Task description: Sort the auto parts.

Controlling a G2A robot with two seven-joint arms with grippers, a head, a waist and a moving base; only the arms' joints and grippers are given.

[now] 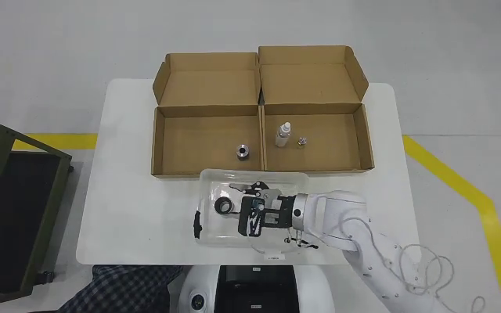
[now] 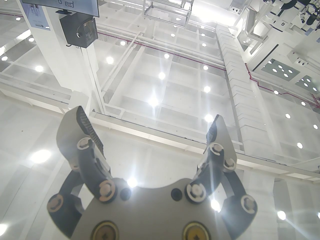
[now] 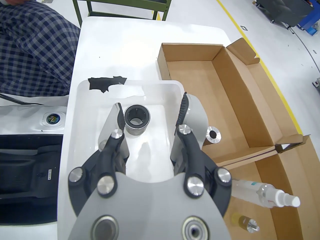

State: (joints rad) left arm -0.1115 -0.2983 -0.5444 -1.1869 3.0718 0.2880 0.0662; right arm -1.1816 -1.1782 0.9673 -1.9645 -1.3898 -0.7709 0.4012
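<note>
A black bearing ring (image 3: 137,119) lies in the white plastic bin (image 3: 82,88) at the counter's (image 1: 125,196) near edge. The right gripper (image 3: 152,101) hangs over it, its fingers released and spread, with the ring close to one. A metal sleeve (image 3: 213,134) sits in the left cardboard box (image 1: 156,145). A spray bottle (image 3: 265,193) sits in the right cardboard box (image 1: 364,141). The left gripper (image 2: 148,113) points at the ceiling, its fingers apart and empty.

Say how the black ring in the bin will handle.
The ring looks thick-walled and rigid: probably stiff, heavy for its size. Standing on its flat end, it would likely slide on the smooth bin when pushed; tipped, it could roll.
</note>
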